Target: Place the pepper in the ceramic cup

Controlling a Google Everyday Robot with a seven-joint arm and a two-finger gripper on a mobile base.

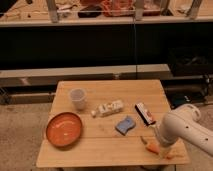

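The orange pepper point(151, 147) lies near the table's front right corner; only its left end shows, the rest is hidden under my arm. The gripper point(160, 142) at the end of the white arm is down right over the pepper, still some way above it. The pale ceramic cup point(77, 98) stands upright at the back left of the table, far from the gripper and apart from everything else.
A round orange-red plate point(64, 129) sits front left. A white bottle point(110, 108) lies on its side mid-table, next to a blue sponge point(126, 125) and a dark packet point(145, 112). The wooden table point(100, 150) has dark shelving behind it.
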